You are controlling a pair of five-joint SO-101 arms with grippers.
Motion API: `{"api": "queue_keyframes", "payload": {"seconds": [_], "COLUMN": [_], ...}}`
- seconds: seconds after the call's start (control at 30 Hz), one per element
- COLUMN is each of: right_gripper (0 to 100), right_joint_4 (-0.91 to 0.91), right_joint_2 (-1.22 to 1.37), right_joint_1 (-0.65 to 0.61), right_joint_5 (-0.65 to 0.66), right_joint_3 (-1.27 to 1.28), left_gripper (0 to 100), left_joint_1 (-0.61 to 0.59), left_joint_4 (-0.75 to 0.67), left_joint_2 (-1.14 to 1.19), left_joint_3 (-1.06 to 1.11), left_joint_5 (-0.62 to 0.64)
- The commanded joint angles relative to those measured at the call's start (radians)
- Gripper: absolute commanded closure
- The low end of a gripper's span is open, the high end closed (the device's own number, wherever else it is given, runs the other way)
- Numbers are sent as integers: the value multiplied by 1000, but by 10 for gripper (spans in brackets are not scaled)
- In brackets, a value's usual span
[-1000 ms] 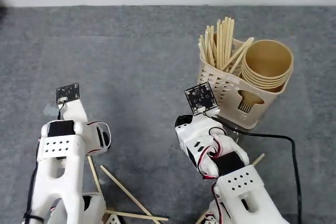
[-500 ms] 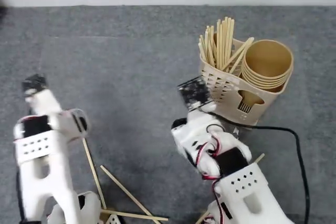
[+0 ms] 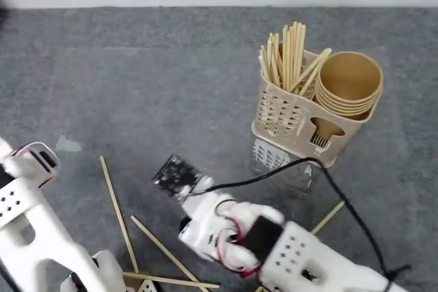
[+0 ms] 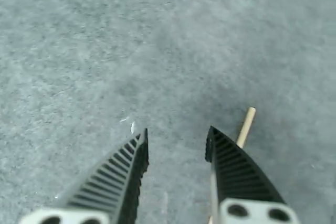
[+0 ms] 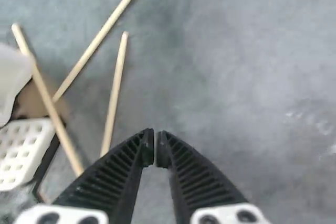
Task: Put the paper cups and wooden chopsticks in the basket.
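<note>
The beige basket [image 3: 291,117] stands at the right of the grey mat, with a bundle of wooden chopsticks [image 3: 287,52] upright in one compartment and stacked paper cups [image 3: 349,80] in the other. Several loose chopsticks lie near the front left; the longest chopstick [image 3: 118,210] runs between the two arms. My left gripper [image 4: 176,137] hangs open over bare mat, a chopstick end [image 4: 247,121] just beside one finger. My right gripper [image 5: 155,142] is shut and holds nothing, low over the mat beside three chopsticks [image 5: 115,85]. The right arm [image 3: 226,230] sits at front centre.
The left arm [image 3: 24,196] is at the far left front edge. A black cable [image 3: 321,176] loops from the right arm past the basket's foot. One more chopstick [image 3: 327,217] lies in front of the basket. Open mat stretches across the back left.
Both arms swung left. The right arm left the basket and came down to the front centre near the loose chopsticks. The left arm moved out to the far left edge.
</note>
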Motion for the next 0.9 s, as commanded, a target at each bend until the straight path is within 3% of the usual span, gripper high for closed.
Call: {"api": "queue_keyframes", "payload": {"seconds": [0.0, 0.07, 0.43, 0.7, 0.87], "right_gripper": [834, 796, 794, 794, 830], "right_joint_4": [10, 7, -5, -166, -171], "right_joint_2": [186, 289, 598, 771, 777], "right_joint_1": [-58, -87, -239, -249, -245], "right_joint_5": [-77, -98, -170, -170, -170], "right_joint_3": [-104, -144, -315, -321, -321], "left_gripper": [822, 822, 822, 822, 822], "left_joint_1": [-11, -11, -23, -44, -44], "left_joint_4": [-17, -17, -15, -9, -9], "left_joint_2": [-31, -31, -31, -32, -32], "left_joint_3": [-48, -47, -47, -47, -47], "left_joint_5": [-6, -5, -5, -5, -6]}}
